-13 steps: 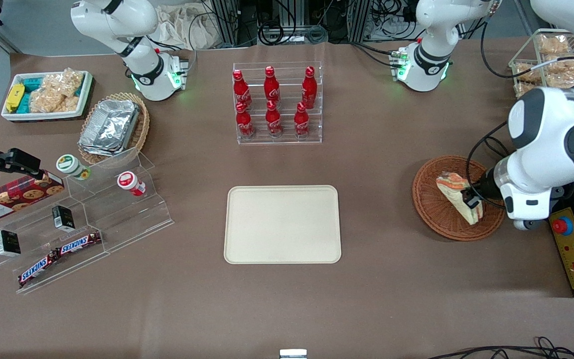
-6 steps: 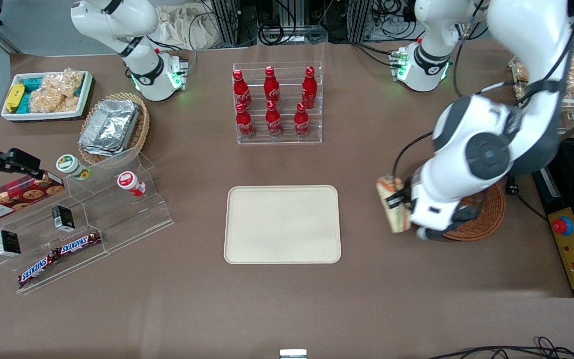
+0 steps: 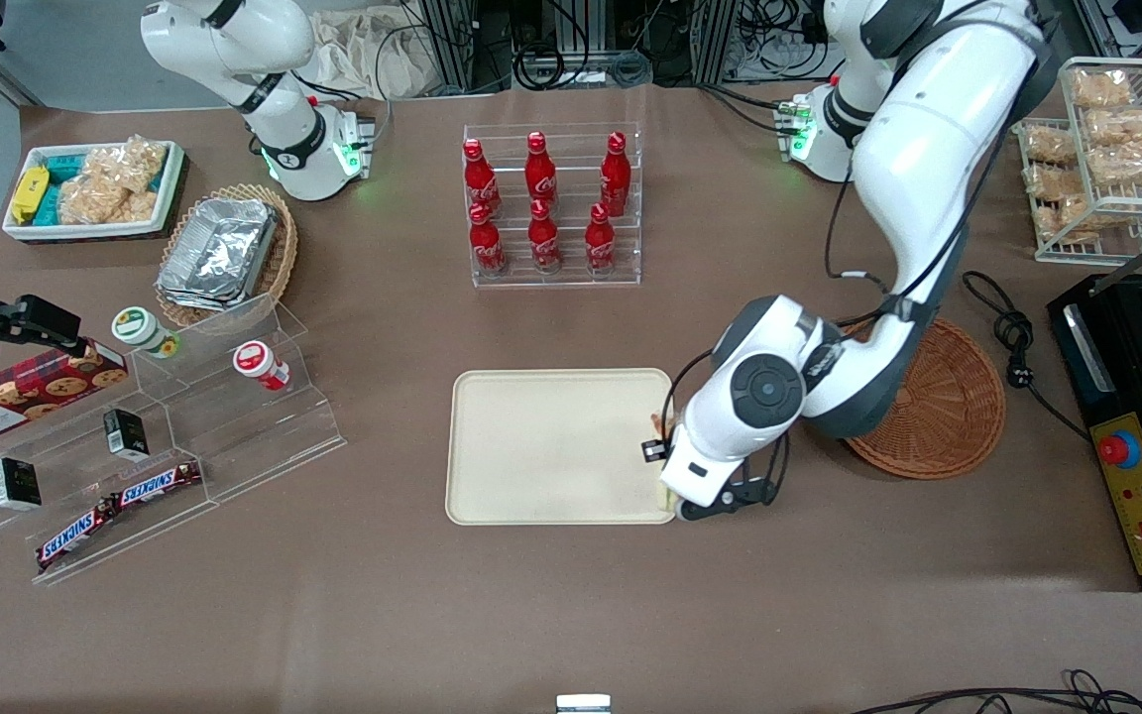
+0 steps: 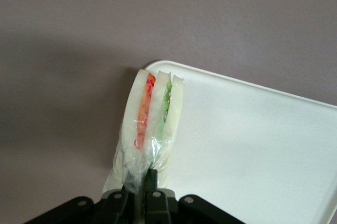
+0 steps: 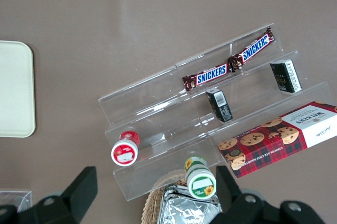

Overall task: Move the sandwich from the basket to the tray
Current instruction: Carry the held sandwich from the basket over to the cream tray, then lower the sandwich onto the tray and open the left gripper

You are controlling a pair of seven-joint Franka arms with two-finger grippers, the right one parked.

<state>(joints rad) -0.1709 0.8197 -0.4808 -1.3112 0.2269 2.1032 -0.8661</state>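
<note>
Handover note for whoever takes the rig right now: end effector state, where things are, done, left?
End effector: shut on the sandwich, hanging over the tray edge nearest the basket.
Sandwich: clear-wrapped, held above the tray's corner, not yet set down.
Basket: empty, toward the working arm's end of the table.
Done: sandwich picked out of the basket and carried to the tray.
Left: probably move further over the tray, lower, release, retract.

Robot lab with mock shop: cable-strewn frames (image 3: 571, 40), cola rack (image 3: 551, 203).
</note>
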